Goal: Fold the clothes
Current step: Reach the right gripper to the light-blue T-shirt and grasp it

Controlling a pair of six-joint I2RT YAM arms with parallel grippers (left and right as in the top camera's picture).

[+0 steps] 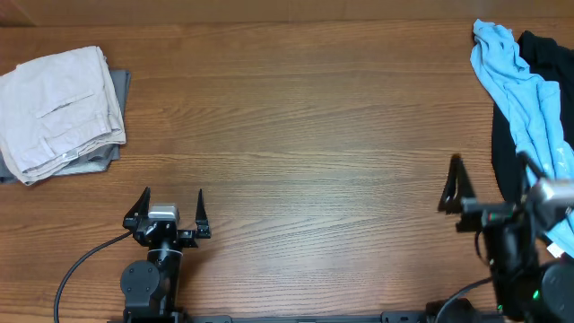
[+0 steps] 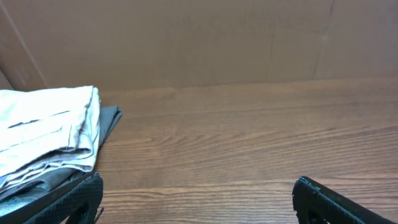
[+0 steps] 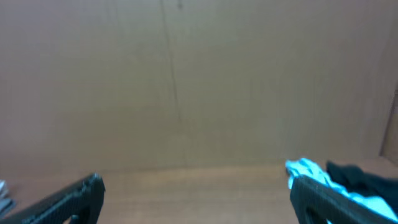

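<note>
Across the wooden tabletop (image 1: 296, 117), the clothes sit at opposite ends. At the far right edge the light blue T-shirt (image 1: 525, 85) lies in a long crumpled heap (bunched, not spread flat), partly over a black garment (image 1: 552, 49). At the far left, folded beige trousers (image 1: 58, 108) rest on a grey garment (image 1: 121, 85). The left arm (image 1: 152, 269) is near the front edge, well apart from the trousers, its jaws spread wide and holding nothing. The right arm (image 1: 516, 251) stands beside the T-shirt, jaws equally wide and empty.
</note>
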